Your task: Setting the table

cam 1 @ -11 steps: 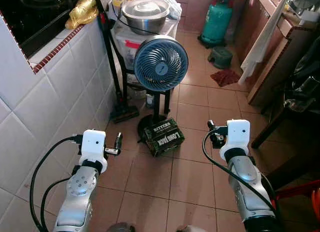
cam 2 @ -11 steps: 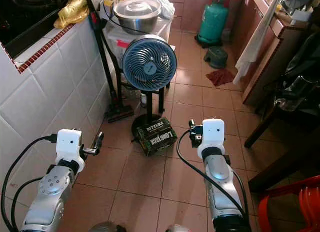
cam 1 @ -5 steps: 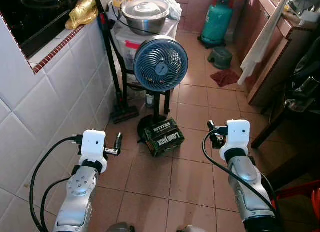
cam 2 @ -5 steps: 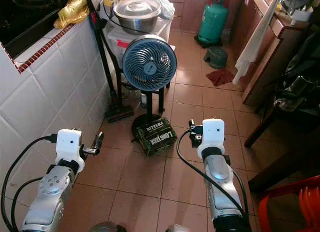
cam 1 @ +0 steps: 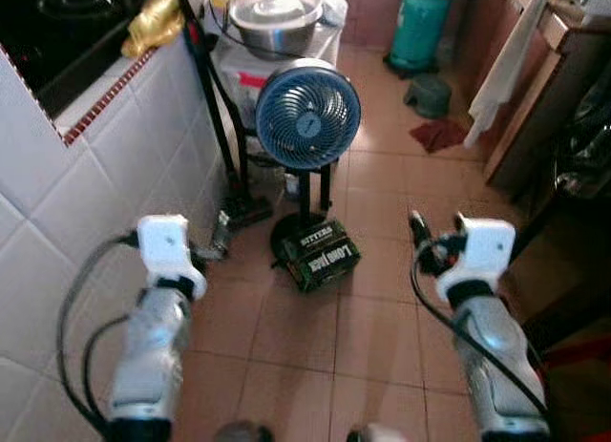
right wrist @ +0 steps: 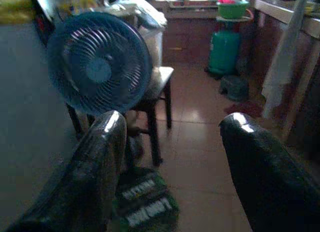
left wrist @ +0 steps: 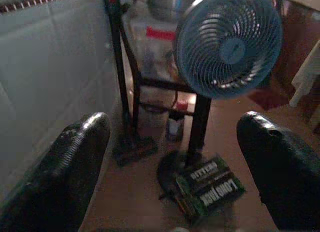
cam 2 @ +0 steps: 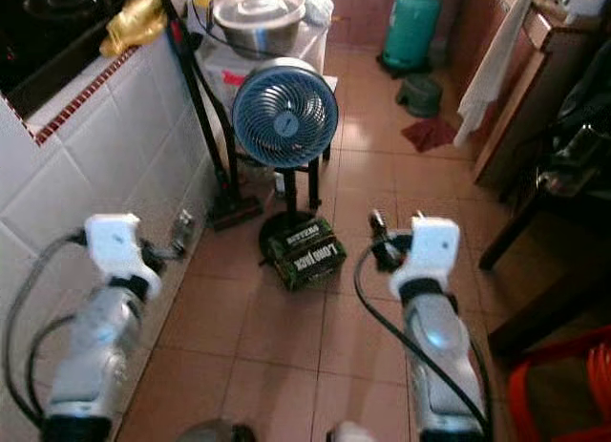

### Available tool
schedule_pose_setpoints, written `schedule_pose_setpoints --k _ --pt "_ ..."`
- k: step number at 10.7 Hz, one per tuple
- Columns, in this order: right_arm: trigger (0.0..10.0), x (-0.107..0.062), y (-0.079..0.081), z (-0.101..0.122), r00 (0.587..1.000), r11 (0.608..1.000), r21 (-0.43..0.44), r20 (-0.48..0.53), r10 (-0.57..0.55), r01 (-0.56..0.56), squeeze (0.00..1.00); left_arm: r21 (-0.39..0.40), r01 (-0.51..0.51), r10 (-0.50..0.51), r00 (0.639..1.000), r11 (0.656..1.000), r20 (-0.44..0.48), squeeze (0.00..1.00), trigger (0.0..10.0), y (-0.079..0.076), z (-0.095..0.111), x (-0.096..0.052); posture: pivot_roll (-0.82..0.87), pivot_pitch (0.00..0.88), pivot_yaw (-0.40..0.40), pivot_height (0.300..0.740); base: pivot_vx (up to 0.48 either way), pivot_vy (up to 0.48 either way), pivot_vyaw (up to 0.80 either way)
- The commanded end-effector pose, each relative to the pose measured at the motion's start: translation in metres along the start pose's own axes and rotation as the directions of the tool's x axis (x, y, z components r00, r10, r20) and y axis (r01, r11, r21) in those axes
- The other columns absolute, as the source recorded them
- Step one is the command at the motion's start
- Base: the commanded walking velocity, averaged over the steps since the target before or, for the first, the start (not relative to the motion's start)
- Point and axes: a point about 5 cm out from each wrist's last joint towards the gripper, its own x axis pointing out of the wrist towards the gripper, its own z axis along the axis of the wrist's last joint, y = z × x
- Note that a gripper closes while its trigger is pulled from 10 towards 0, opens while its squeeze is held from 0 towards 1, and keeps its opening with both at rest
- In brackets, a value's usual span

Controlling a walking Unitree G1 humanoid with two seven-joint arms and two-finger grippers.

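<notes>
My left gripper (cam 1: 221, 234) is held up over the tiled floor beside the white tiled counter wall (cam 1: 86, 175), open with nothing between its fingers (left wrist: 75, 162). At about the same height my right gripper (cam 1: 417, 236) is also open and empty, fingers (right wrist: 260, 162) wide apart. Both point toward a blue standing fan (cam 1: 307, 115) and a green carton (cam 1: 320, 258) at its foot. A lidded steel pot (cam 1: 275, 12) sits on a plastic box behind the fan. A dark wooden table (cam 1: 563, 261) shows at the right edge.
A black stick vacuum (cam 1: 215, 127) leans on the counter. A green gas cylinder (cam 1: 418, 27), a small stool (cam 1: 428, 94) and a red rag (cam 1: 436, 134) lie farther back. A white cloth (cam 1: 511, 60) hangs off the right cabinet. A red chair (cam 2: 563, 385) stands near right.
The picture is now blurred and slightly shifted, so the camera has moved. Both arms have spread a little outward, the left one also a bit higher. Both grippers stay open.
</notes>
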Motion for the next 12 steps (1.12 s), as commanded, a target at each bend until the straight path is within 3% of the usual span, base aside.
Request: schedule_pose_setpoints --k 1,3,4,6,9,12 --pt "10.0 -0.002 -0.001 0.006 1.000 1.000 0.029 0.016 -0.004 0.004 0.00 -0.002 -0.004 0.004 1.000 1.000 -0.016 0.00 10.0 0.005 -0.002 -0.002 -0.02 0.026 0.047 0.740 0.000 0.000 0.00" --pt "10.0 -0.008 0.002 0.003 1.000 1.000 0.012 -0.007 0.007 -0.007 0.00 0.030 -0.038 0.040 0.997 0.999 -0.067 0.00 10.0 0.008 -0.008 -0.008 -0.03 0.020 0.037 0.740 0.000 0.000 0.00" --pt "10.0 -0.009 0.002 0.004 1.000 1.000 0.014 -0.007 0.007 -0.007 0.00 -0.031 -0.095 0.091 0.990 0.995 -0.108 0.00 10.0 0.014 -0.011 -0.010 -0.03 0.019 0.036 0.740 0.000 0.000 0.00" --pt "10.0 -0.010 -0.007 0.002 0.999 0.999 0.025 -0.033 -0.019 0.020 0.00 0.018 -0.081 0.082 0.995 0.997 -0.058 0.00 10.0 0.010 -0.007 -0.009 -0.03 0.019 0.021 0.740 0.000 0.000 0.00" --pt "10.0 -0.010 -0.005 0.001 0.999 1.000 0.017 -0.052 -0.002 0.003 0.00 0.013 -0.093 0.094 0.991 0.996 -0.091 0.00 10.0 0.009 -0.011 -0.018 -0.04 0.037 0.022 0.740 0.000 0.000 -0.73" --pt "10.0 -0.012 -0.003 0.002 0.998 1.000 0.024 -0.058 0.010 -0.008 0.00 0.013 -0.086 0.087 0.995 0.996 -0.056 0.00 10.0 0.002 -0.004 -0.014 -0.04 0.055 0.010 0.740 -0.082 0.000 -0.77"
